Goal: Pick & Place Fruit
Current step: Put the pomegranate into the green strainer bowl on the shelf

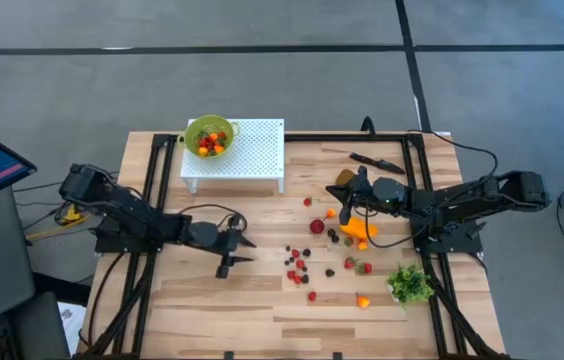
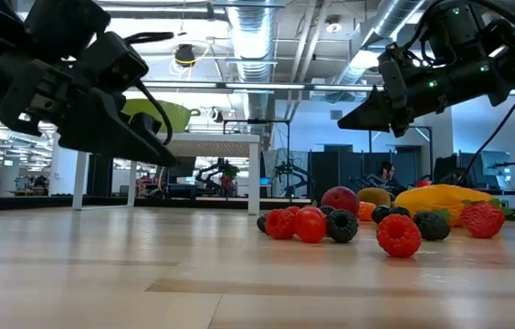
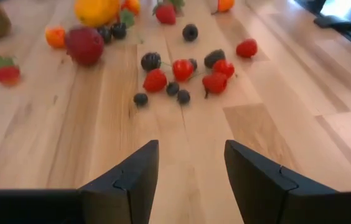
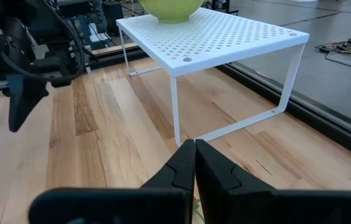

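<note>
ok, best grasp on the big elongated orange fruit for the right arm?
Probably top-down across the narrow middle of the orange fruit, fingers spanning its short axis. It lies flat, berries close by its ends. The right gripper, shut, hangs beside it; the left gripper is moving.

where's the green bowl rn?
High view: the green bowl sits on the left end of the white perforated shelf at the table's far edge, with small fruit pieces inside, away from both arms.
</note>
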### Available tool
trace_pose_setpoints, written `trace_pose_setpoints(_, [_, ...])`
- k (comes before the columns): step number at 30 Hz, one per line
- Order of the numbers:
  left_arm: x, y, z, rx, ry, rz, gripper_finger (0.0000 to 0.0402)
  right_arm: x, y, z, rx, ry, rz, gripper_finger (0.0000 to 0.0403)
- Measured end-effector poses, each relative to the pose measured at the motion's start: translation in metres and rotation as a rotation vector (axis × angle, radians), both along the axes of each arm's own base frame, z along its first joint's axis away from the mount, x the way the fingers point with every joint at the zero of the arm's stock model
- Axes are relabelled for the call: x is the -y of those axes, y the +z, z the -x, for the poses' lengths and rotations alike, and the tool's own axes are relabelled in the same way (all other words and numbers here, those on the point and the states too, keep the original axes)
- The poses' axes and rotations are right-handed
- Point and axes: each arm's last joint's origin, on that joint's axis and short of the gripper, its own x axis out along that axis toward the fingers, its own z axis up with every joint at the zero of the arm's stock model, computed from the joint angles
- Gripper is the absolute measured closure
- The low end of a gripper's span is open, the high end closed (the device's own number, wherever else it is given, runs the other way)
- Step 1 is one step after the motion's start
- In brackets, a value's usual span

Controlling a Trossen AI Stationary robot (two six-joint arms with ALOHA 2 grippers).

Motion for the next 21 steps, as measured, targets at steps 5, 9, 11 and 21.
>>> trace_pose_setpoints(5, [0.000, 0.013, 0.001, 0.059, 0.001, 0.014, 0.0225, 0.000, 0.000, 0.000, 0.002, -0.001, -0.002, 0.0397])
trace_pose_setpoints(9, [-0.001, 0.028, 0.005, 0.133, -0.005, 0.016, 0.0225, 0.000, 0.003, -0.001, 0.038, -0.004, -0.008, 0.0397])
trace_pose_setpoints(11, [-0.002, 0.040, 0.007, 0.194, -0.023, -0.021, 0.0225, 0.001, 0.010, -0.002, 0.111, -0.004, 0.002, 0.0397])
trace_pose_setpoints(21, [-0.007, 0.085, 0.026, 0.432, -0.040, -0.069, 0.0225, -0.017, 0.033, -0.023, 0.225, 0.140, -0.081, 0.0397])
